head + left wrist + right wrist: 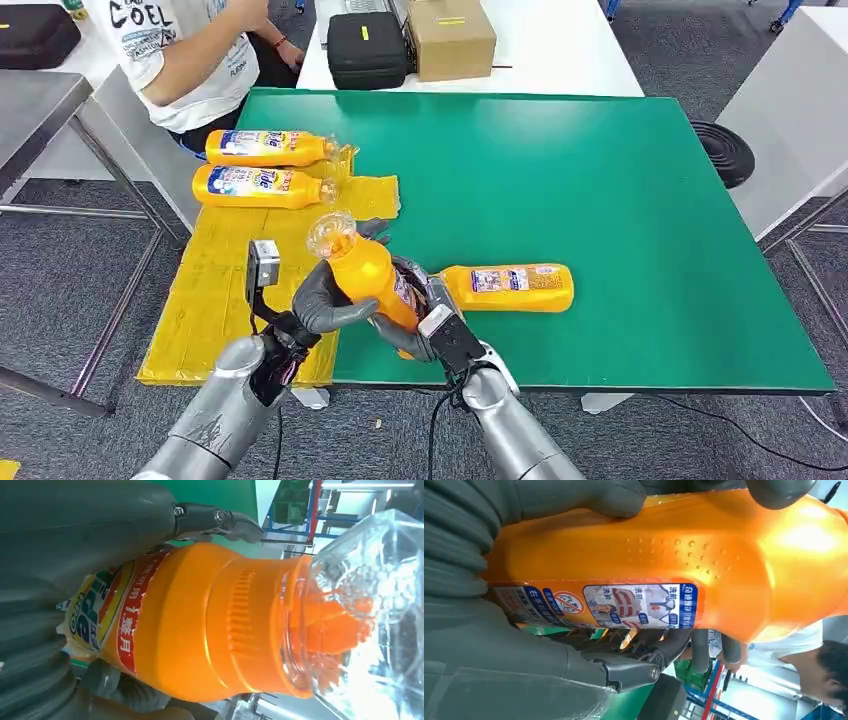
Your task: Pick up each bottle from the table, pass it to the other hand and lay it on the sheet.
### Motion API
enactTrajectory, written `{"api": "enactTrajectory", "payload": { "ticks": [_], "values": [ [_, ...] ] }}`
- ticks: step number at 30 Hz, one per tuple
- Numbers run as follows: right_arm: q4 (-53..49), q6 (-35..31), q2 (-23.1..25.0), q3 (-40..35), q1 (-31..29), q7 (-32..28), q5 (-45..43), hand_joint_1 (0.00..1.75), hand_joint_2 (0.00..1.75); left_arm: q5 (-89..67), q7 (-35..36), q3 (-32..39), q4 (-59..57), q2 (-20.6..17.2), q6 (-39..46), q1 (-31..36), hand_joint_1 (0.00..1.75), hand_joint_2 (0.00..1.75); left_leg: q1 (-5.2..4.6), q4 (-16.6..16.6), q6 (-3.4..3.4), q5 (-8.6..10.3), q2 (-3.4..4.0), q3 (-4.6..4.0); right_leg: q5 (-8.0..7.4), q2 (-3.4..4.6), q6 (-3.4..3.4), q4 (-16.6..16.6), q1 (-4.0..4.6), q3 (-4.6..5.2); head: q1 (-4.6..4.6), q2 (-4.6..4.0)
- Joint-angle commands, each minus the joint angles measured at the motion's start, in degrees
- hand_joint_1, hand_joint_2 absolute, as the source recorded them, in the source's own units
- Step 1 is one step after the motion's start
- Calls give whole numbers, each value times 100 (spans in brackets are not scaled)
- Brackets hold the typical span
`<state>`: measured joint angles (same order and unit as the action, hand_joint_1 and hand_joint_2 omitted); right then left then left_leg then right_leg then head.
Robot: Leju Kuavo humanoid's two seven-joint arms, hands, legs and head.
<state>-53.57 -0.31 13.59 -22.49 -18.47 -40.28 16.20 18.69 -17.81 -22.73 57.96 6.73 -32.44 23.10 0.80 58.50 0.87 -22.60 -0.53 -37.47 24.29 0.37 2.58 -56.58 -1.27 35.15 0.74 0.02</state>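
Note:
An orange bottle (368, 275) with a clear cap is held tilted above the table's near edge, cap pointing away from me. My left hand (325, 300) grips its upper body and my right hand (425, 305) grips its lower part, so both hold it at once. The left wrist view shows the bottle (200, 630) close up under my left hand's fingers (220, 520). In the right wrist view my right hand's fingers (614, 497) wrap the bottle (664, 555). Another orange bottle (515, 288) lies on the green table (560, 180). Two bottles (265, 148) (258, 187) lie on the yellow sheet (210, 290).
A person in a white shirt (190, 60) sits at the far left by the sheet. A black case (367, 50) and a cardboard box (450, 38) stand on the white table beyond. A grey metal table (30, 110) stands at the left.

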Motion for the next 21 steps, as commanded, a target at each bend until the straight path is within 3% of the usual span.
{"api": "enactTrajectory", "payload": {
  "ticks": [1, 2, 3, 21],
  "values": [
    [412, -32, -93, -68, -231, 28, 14, 175, 175, -568, -229, -450, 60, -159, 423, 256, 2, 175, 0, -1, 0, -3, -1, 9, 4, -6, -8, 2, 2, -11, 0, 0],
    [393, -41, -105, -55, -222, 28, 16, 175, 175, -1469, -299, -695, 141, -235, 1167, 316, 150, 175, 2, 1, 0, -10, 0, 23, 10, -8, -13, 2, 5, -26, 0, 0],
    [393, -49, -107, -40, -221, 28, 19, 175, 175, -1563, -315, -700, 111, -208, 1237, 331, 173, 175, 2, 0, 0, -5, -3, 12, 6, -9, -9, 2, 4, -16, 0, 0],
    [477, 44, -85, -7, -290, 28, 132, 175, 175, -1509, -365, -448, 35, -192, 1102, 365, 175, 175, 2, 1, 0, -8, 1, 20, 7, -6, -12, 2, 5, -23, 0, 0]
  ]
}}
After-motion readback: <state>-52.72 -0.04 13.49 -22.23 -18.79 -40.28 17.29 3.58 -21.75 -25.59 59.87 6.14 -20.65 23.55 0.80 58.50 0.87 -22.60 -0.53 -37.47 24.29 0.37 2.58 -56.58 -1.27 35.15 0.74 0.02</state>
